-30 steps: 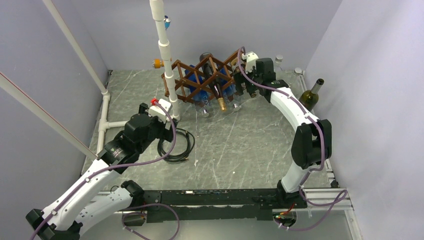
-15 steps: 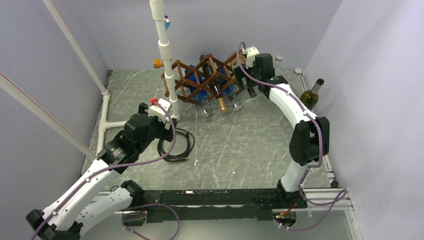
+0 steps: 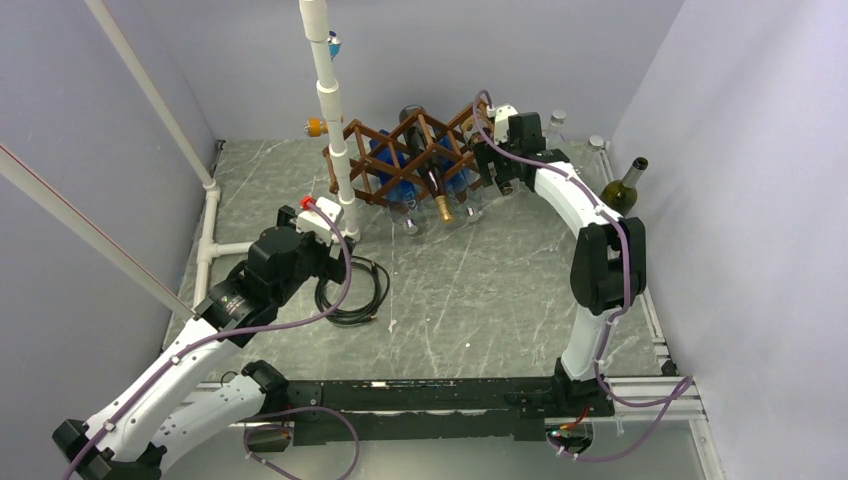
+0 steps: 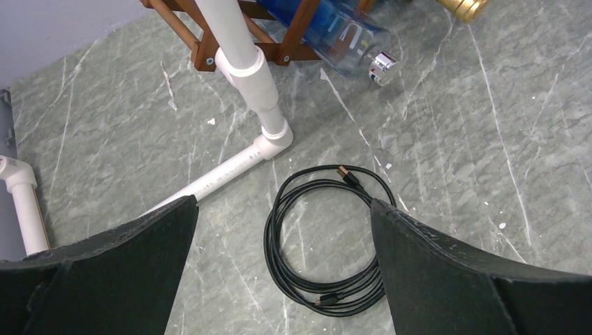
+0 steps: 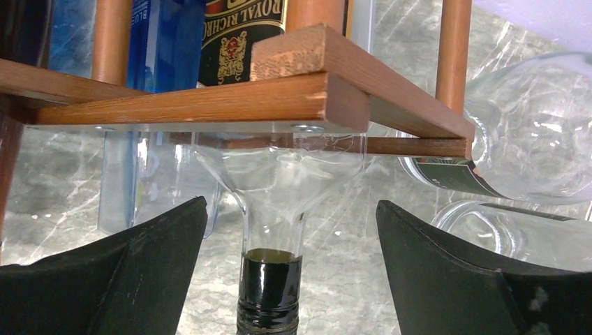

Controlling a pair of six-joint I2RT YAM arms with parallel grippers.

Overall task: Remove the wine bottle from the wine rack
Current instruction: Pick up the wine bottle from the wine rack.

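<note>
Looking thru the right wrist cam, you see the right gripper (image 5: 290, 206) w/ jaws wide, one each side of the neck of a clear wine bottle (image 5: 269, 209), not touching it. That bottle lies in the wine rack (image 5: 209, 98) at its right end, dark-capped neck poking out. Your left gripper (image 4: 283, 204) is spread wide too, holding nothing, above a coiled black cable (image 4: 271, 230) near the white PVC pipe (image 4: 244, 63).
</note>
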